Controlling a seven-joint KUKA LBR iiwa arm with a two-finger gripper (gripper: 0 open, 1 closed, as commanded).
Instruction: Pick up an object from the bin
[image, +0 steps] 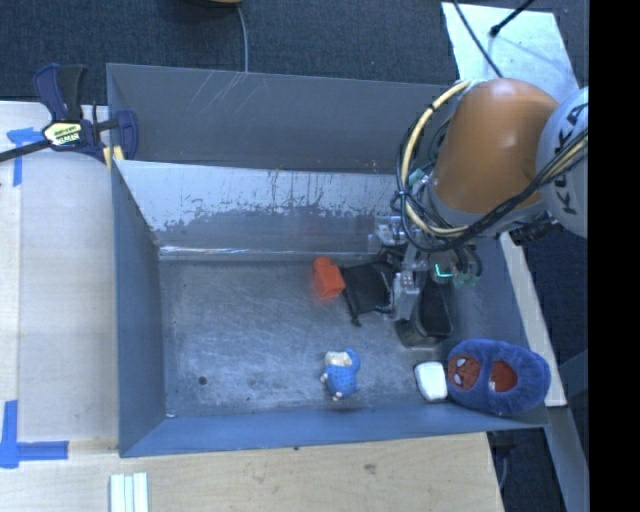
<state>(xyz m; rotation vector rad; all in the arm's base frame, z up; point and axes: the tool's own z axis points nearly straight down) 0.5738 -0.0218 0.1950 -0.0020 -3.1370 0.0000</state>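
Jaws sit low at right of centre, against a black flat angular object (365, 290) near the grey metal bin's (140, 300) back wall; I cannot tell whether they are parted or clenched. I judge it the target: a small orange-red block (326, 278) lies just left.

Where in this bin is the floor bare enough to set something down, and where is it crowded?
The left half of the bin floor is bare, from the left wall to the orange block and blue figure. Crowded right: gripper, black object, white piece, blue slipper.
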